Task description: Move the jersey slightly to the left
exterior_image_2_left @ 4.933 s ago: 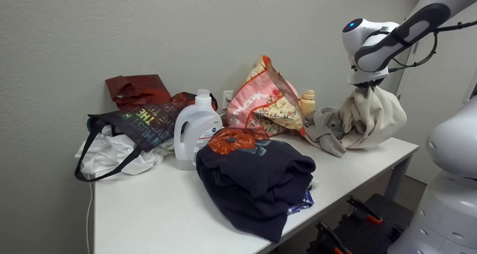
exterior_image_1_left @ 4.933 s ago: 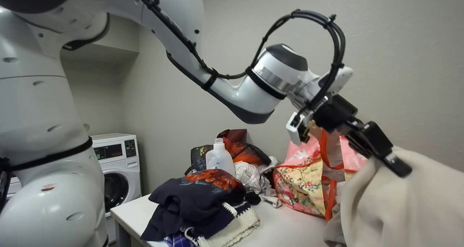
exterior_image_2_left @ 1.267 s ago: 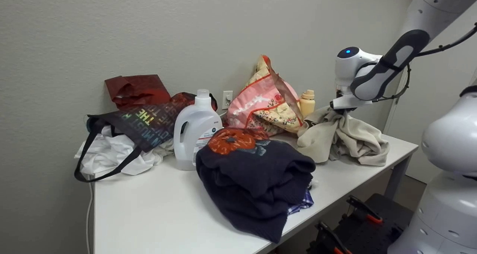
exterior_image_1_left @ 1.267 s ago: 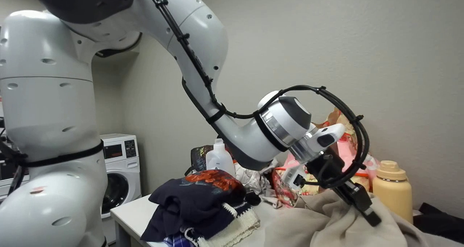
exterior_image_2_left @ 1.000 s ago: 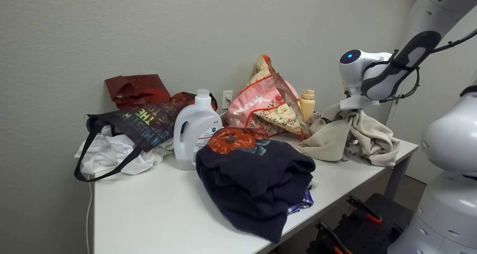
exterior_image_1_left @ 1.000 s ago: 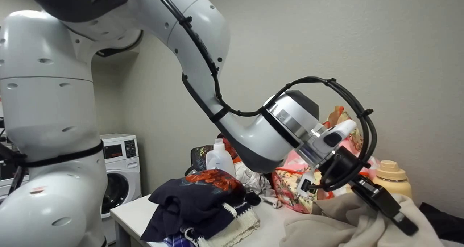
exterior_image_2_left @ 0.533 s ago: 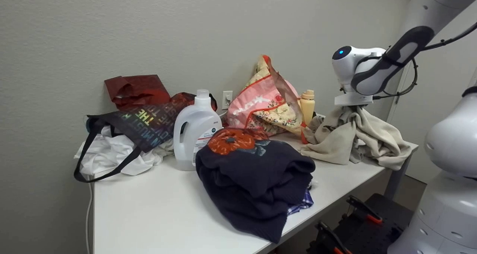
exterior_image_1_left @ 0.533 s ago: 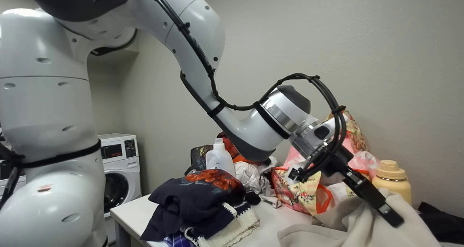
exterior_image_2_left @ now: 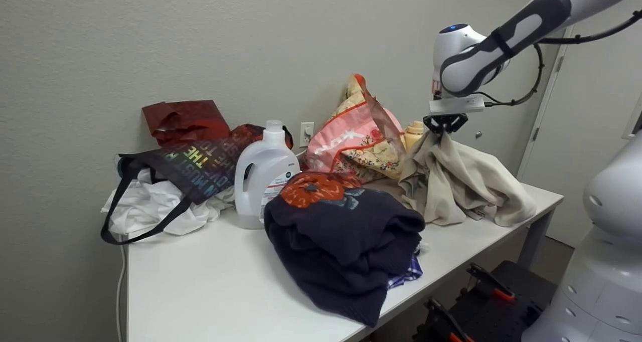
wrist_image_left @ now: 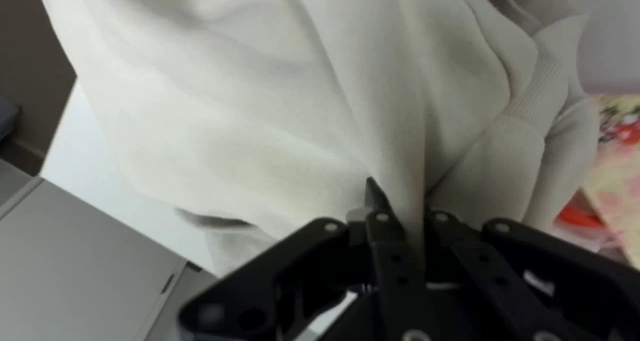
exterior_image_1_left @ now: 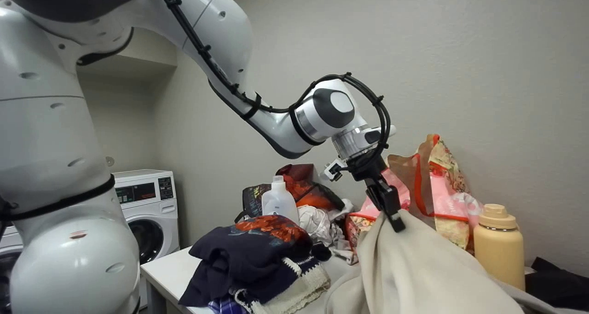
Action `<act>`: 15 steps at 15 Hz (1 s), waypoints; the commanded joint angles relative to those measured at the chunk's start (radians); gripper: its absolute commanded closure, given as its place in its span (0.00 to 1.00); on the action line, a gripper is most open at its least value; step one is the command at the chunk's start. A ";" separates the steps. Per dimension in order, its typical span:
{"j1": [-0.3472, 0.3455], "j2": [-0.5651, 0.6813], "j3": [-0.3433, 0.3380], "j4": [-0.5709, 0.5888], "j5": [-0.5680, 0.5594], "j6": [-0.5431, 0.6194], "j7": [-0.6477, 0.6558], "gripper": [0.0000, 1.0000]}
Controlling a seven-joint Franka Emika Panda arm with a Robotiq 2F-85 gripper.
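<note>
The jersey is a large cream, floppy cloth [exterior_image_1_left: 423, 268]. It also shows in an exterior view [exterior_image_2_left: 476, 176], on the table's far right end. My gripper [exterior_image_1_left: 396, 224] is shut on a pinched fold at its top and holds it up like a tent. The lower folds drape on the table. The gripper also shows in an exterior view [exterior_image_2_left: 442, 130], above the jersey. In the wrist view the jersey [wrist_image_left: 240, 111] fills most of the picture, and a fold runs between the gripper's black fingers [wrist_image_left: 382, 236]. One fingertip is hidden by the cloth.
A yellow bottle [exterior_image_1_left: 499, 249] and a floral bag [exterior_image_2_left: 346, 136] stand close beside the jersey. A navy clothing heap [exterior_image_2_left: 346, 236] and a detergent jug [exterior_image_2_left: 263, 181] are on the white table [exterior_image_2_left: 200, 282]. Dark cloth [exterior_image_1_left: 557, 282] lies behind the bottle.
Over the last half second my gripper has risen and moved left in both exterior views, pulling the top of the jersey up with it. Earlier it was low over the table.
</note>
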 commanded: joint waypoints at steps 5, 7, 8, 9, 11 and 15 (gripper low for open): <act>-0.004 -0.137 0.091 0.020 0.242 -0.109 -0.342 0.98; -0.015 -0.199 0.122 0.030 0.219 -0.120 -0.339 0.98; -0.022 -0.233 0.139 0.039 0.208 -0.126 -0.332 0.98; -0.030 -0.271 0.157 0.047 0.193 -0.119 -0.328 0.98; -0.043 -0.342 0.188 0.067 0.177 -0.093 -0.327 0.98; -0.064 -0.415 0.236 0.152 0.195 -0.032 -0.298 0.98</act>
